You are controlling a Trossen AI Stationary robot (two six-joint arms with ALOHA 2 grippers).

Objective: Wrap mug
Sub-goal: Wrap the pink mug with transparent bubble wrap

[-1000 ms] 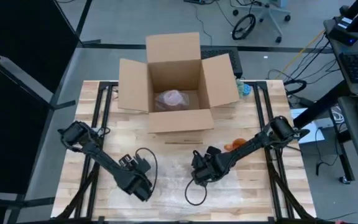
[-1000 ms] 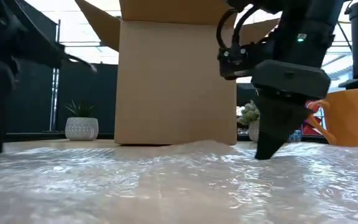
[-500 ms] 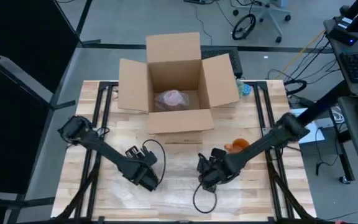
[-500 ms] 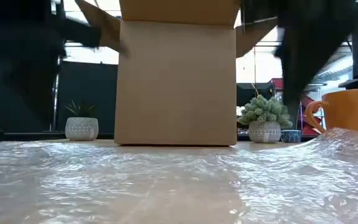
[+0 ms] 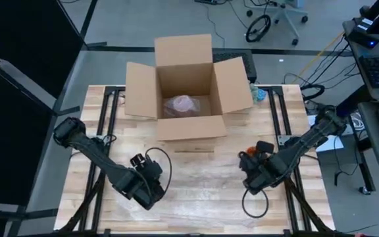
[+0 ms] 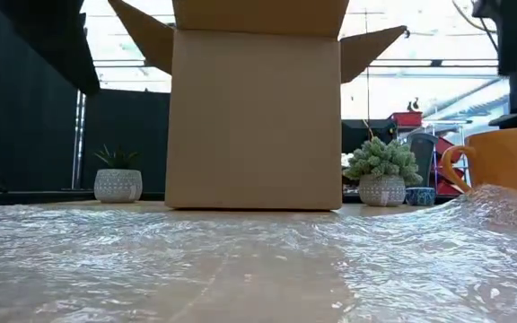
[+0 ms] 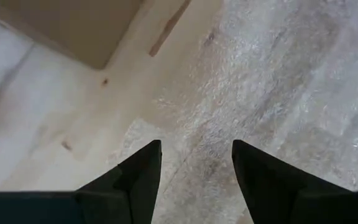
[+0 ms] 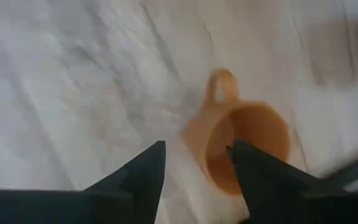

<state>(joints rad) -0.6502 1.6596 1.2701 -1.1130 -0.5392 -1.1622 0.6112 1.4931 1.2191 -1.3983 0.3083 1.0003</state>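
An orange mug (image 8: 241,146) stands upright on the wooden table, its handle (image 8: 221,84) turned away from my right gripper; in the low view the mug (image 6: 505,161) shows at the right. My right gripper (image 8: 196,144) hovers open above it, fingers on either side of the rim without touching. In the high view the right gripper (image 5: 255,172) hides most of the mug. A clear bubble wrap sheet (image 5: 196,191) lies flat on the table's near middle. My left gripper (image 7: 196,144) is open above the sheet's left part (image 7: 278,81).
An open cardboard box (image 5: 186,85) stands at the table's far middle with a pink wrapped bundle (image 5: 181,104) inside. The wrap (image 6: 501,202) rises a little in front of the mug. Small potted plants (image 6: 382,170) stand on either side of the box.
My right gripper has lifted off the bubble wrap and gone toward the table's right edge, ending over the mug. My left gripper has risen mostly out of the low view. The wrap's right part now stands higher in front of the mug.
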